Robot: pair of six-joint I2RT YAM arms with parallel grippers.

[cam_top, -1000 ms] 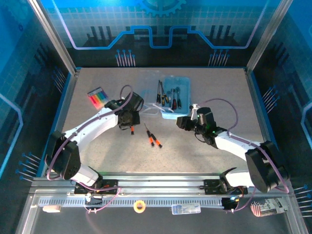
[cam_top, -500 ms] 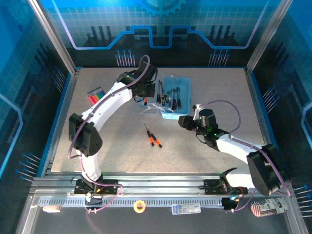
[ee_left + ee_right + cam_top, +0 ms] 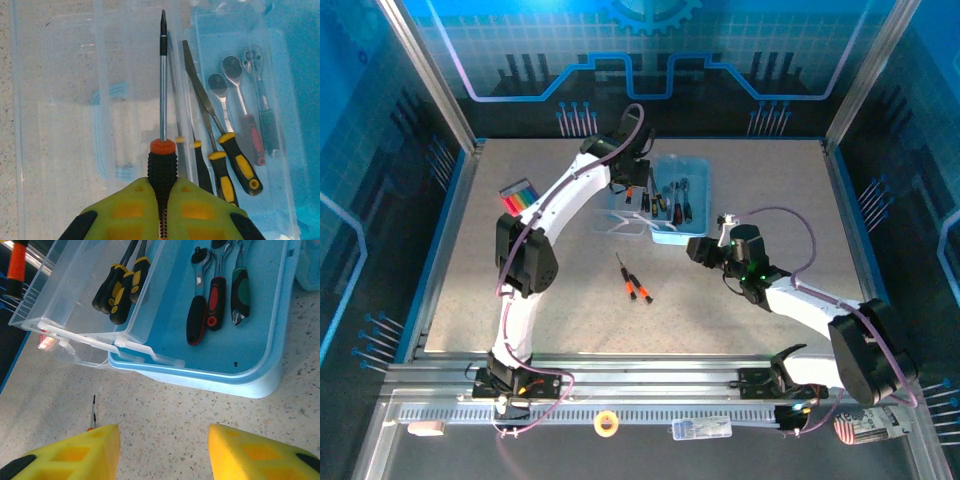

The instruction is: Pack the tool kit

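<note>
Your workspace is a speckled grey table [image 3: 520,290] boxed in by blue-lit panels, with a pack of coloured markers [image 3: 518,198] lying well off to the left side. The tool case [image 3: 703,200] sits at the far middle of the table: a pale blue base with a clear plastic half [image 3: 620,222] hinged out to its left. From above you see the left gripper [image 3: 628,190] reaching over that clear half, and the right gripper [image 3: 705,248] low over the table just in front of the case. A pair of loose screwdrivers [image 3: 630,290] lies nearer you on the bare surface. The left wrist view gives you what the overhead cannot: the left gripper [image 3: 162,192] is clamped on the black handle of an orange-collared screwdriver [image 3: 162,115], its long shaft pointing out over the clear half [image 3: 60,100]. Beside it, you can see yellow-and-black-handled drivers [image 3: 240,170] and ratchets [image 3: 252,135]. The right wrist view shows you the right gripper [image 3: 164,440] with its yellow fingers spread apart around nothing. It also sorts the contents: the yellow-handled drivers [image 3: 117,292] lie in the clear half [image 3: 65,295], and the ratchets [image 3: 216,300], gripped in black, red and green, lie in the blue base [image 3: 240,382]. A thin screwdriver tip [image 3: 93,415] pokes out on the table just by the left finger
</note>
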